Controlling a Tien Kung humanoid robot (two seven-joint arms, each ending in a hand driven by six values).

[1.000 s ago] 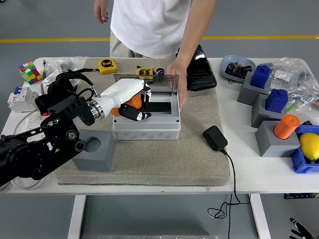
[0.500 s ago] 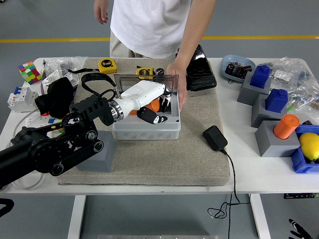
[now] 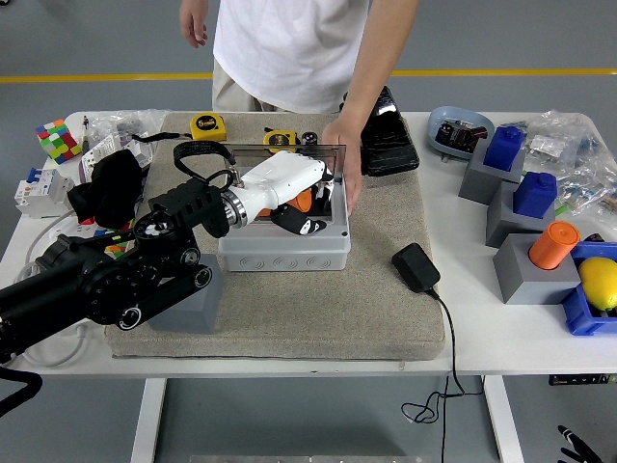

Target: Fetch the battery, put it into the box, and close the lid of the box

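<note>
A grey box (image 3: 283, 249) stands on the beige mat, its smoky clear lid (image 3: 284, 159) raised upright at the back. My left hand (image 3: 294, 214), white with black fingers, reaches down inside the box, shut on the orange battery (image 3: 302, 200), which shows only as a small orange patch under the palm. A person's hand (image 3: 344, 159) rests on the box's right rim and steadies the lid. My right hand is out of view but for its fingertips at the bottom right corner.
A grey block (image 3: 183, 294) with a round hole sits left of the box under my forearm. A black adapter (image 3: 415, 267) with its cable lies to the right. Tape measures (image 3: 207, 126), a black case (image 3: 388, 135), a colour cube (image 3: 59, 140) and grey stands with blue and orange parts (image 3: 528, 207) surround the mat.
My left arm has swung right and forward, carrying the orange battery from the box's left edge deeper into the box. The person's hand has stayed on the lid.
</note>
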